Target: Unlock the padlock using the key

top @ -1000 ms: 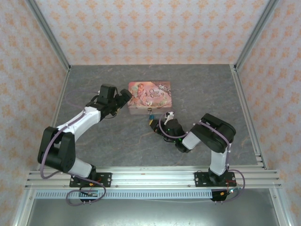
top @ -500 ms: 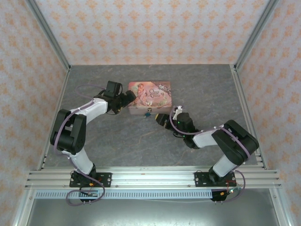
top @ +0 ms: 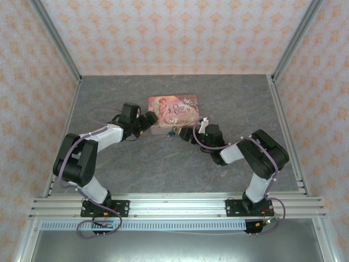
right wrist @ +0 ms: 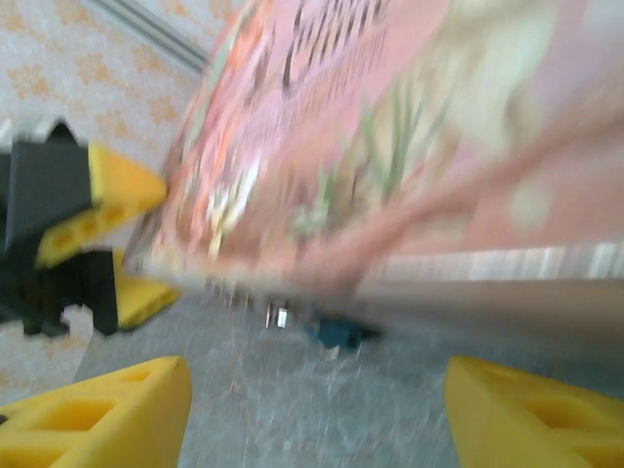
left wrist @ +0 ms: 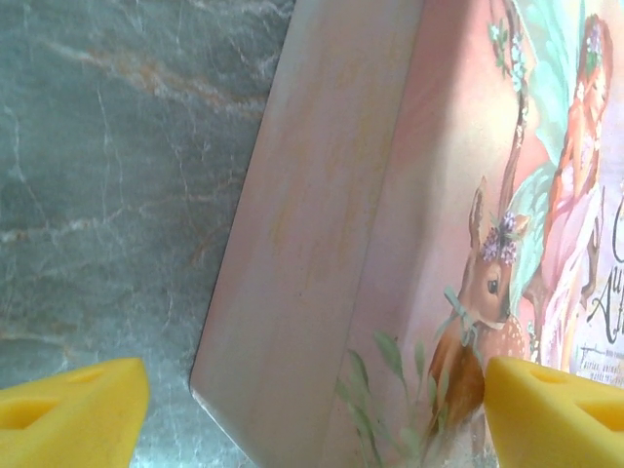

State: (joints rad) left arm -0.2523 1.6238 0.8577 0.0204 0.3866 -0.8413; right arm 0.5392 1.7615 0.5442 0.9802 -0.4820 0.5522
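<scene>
As right pincer point(top: 185, 134) edges nearer padlock point(top: 172, 132), tin point(top: 174, 108) turns slightly

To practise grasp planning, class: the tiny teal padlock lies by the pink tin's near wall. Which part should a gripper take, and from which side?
Probably its teal body, pinched across the sides, coming low from the near side. The padlock lies on the table with the pink tin close behind it, blocking the far side; the open right gripper faces it.
</scene>
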